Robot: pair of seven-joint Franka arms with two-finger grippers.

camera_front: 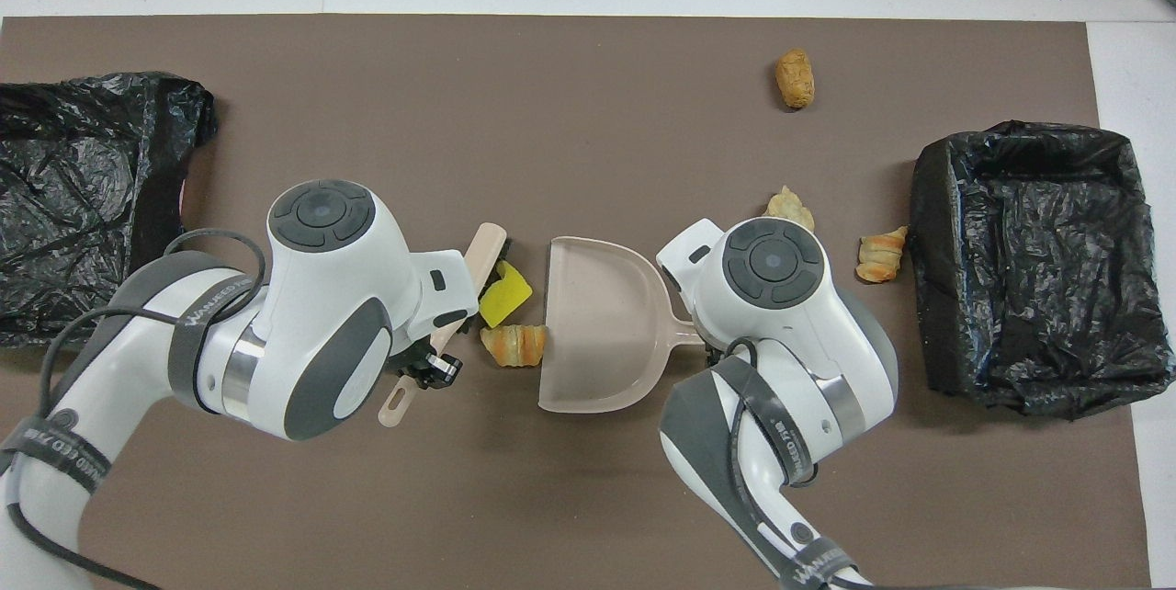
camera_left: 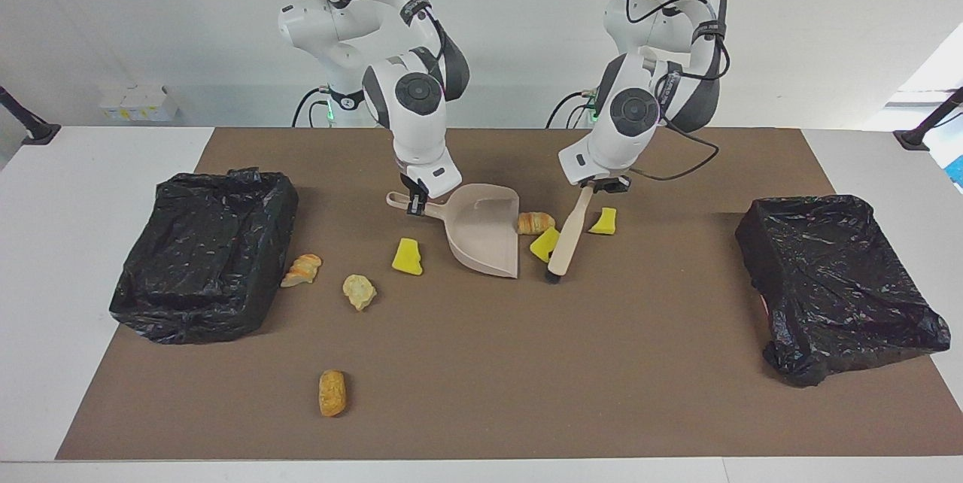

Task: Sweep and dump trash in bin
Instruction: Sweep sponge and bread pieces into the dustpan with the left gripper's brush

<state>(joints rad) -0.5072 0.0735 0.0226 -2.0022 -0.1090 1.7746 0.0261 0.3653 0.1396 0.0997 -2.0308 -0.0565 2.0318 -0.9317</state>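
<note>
Brush (camera_left: 568, 235) clamped by its handle in left gripper (camera_left: 599, 183), bristles down on mat (camera_left: 481, 363), mid-table. Dustpan (camera_left: 481, 231) held by its handle in closed right gripper (camera_left: 413, 201), mouth toward brush. Between them: croissant (camera_left: 535, 223) at pan's lip, yellow wedge (camera_left: 543, 244) touching brush. Second wedge (camera_left: 604, 221) just beside brush, toward left arm's end. Third wedge (camera_left: 407, 256), two pastries (camera_left: 359, 291) (camera_left: 302, 269) and roll (camera_left: 332, 393) lie toward right arm's bin (camera_left: 203, 257). Other bin (camera_left: 839, 284) at left arm's end.

Two black-lined bins (camera_left: 207, 253) (camera_left: 839, 284). One beige dustpan (camera_left: 481, 238). One beige brush (camera_left: 568, 235). Three yellow sponge wedges (camera_left: 407, 256) (camera_left: 545, 244) (camera_left: 604, 221). Four tan pastry pieces (camera_left: 535, 223) (camera_left: 302, 270) (camera_left: 359, 290) (camera_left: 332, 393). Two robot arms.
</note>
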